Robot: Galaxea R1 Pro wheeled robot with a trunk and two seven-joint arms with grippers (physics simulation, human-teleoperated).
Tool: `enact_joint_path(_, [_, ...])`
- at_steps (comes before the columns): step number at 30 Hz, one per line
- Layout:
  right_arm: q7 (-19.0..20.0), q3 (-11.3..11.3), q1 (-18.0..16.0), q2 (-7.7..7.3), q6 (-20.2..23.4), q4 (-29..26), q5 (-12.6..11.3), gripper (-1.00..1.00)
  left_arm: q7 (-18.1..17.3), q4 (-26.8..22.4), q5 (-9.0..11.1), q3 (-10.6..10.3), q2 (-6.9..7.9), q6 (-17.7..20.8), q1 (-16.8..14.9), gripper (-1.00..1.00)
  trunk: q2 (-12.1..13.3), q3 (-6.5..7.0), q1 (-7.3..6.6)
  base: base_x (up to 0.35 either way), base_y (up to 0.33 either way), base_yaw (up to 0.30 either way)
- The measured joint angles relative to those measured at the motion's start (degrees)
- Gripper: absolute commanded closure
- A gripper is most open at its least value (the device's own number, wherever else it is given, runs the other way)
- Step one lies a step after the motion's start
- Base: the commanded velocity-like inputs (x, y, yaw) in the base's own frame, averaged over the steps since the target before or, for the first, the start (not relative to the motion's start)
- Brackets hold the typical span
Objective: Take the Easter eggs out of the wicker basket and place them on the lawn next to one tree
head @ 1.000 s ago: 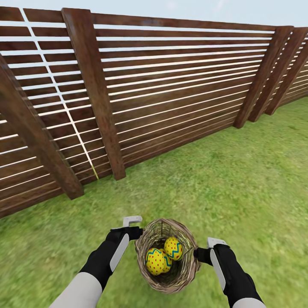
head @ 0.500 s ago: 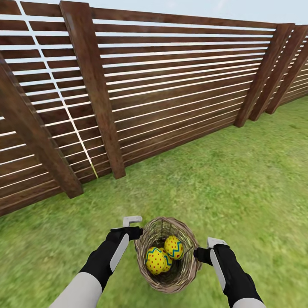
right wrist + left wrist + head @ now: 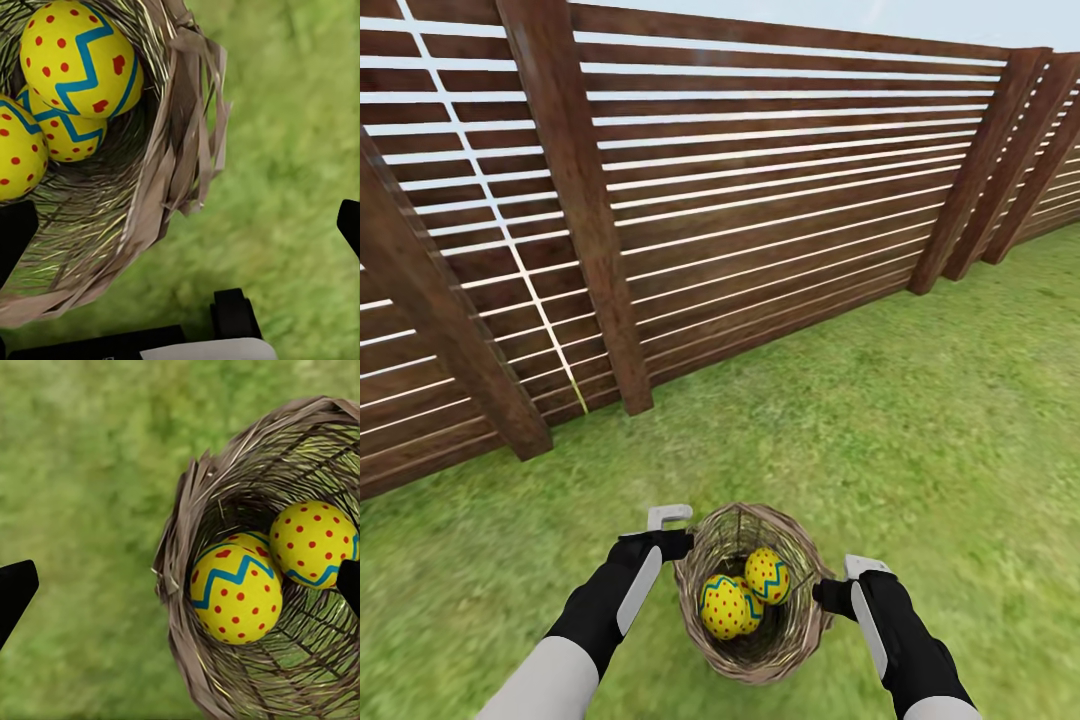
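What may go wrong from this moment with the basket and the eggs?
1. The left hand and the right hand have their fingers wide apart around the thin wall of the wicker basket; it may slip or tip, spilling the eggs.
2. The fence stands close ahead; driving on may hit it.

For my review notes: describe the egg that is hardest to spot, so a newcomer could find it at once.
Below the wooden slat fence, on the lawn, find the wicker basket between the two grippers. Three Easter eggs lie inside; the wanted egg is wedged beneath the other two, so little besides its blue zigzag shows.
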Motion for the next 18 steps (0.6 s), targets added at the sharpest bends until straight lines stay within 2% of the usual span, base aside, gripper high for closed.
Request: enact_joint_path(18, [0.0, 0.0, 0.0, 0.00, 0.0, 0.0, 0.0, -1.00, -0.1, 0.0, 0.0, 0.0, -0.05, 0.0, 0.0, -1.00, -7.2, -3.23, 3.95, 0.000, 0.000, 0.000])
